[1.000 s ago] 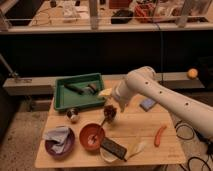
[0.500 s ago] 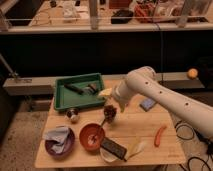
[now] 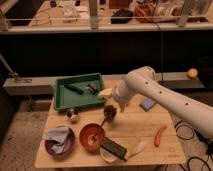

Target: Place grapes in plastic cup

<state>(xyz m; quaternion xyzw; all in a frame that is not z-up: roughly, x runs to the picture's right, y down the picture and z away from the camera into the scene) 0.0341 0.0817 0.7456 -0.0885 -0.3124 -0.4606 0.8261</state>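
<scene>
The grapes (image 3: 110,112) are a dark maroon bunch near the middle of the wooden table (image 3: 150,150). My gripper (image 3: 111,106) is at the end of the white arm (image 3: 150,90), which reaches in from the right. It hangs open well above the table, just up and to the right of the grapes, and does not cover them. The plastic cup (image 3: 73,116) is a small greyish tumbler standing to the left of the grapes, just in front of the green tray. It is well apart from the gripper.
A green tray (image 3: 62,102) with tools stands at the back left. An orange-red bowl (image 3: 92,136) and a purple bowl (image 3: 59,142) with a cloth stand at the front left. A black object (image 3: 114,148) lies at the front. A sausage-shaped thing (image 3: 160,135) and a blue sponge (image 3: 147,104) lie on the right.
</scene>
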